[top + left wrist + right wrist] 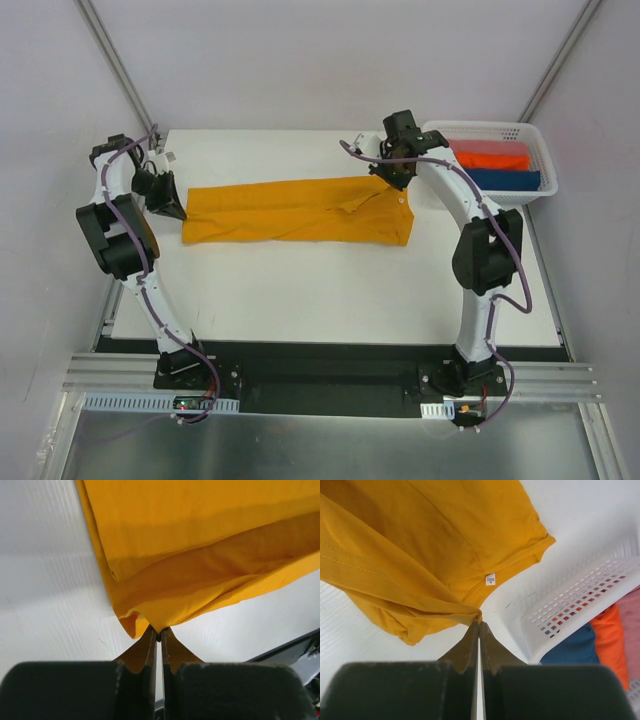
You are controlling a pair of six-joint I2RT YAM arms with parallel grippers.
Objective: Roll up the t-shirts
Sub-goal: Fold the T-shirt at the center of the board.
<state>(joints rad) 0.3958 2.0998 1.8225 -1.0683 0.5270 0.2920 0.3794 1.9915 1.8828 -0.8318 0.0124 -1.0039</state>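
White table (300, 290) between pale walls (40, 100), mustard t-shirt (290, 212), basket (490, 127) far right.

t-shirt (200, 555): cropped top, left | label (490, 579): unreadable | basket (580, 600): cropped right

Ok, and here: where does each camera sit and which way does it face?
Top external: above and behind the bases, looking down; both arms show, left gripper and right gripper pinching the yellow t-shirt.
Left wrist: on the left arm, facing past its shut fingers at the shirt's edge.
Right wrist: likewise; own fingers, collar label, white basket.
Shared: the t-shirt, in all three.
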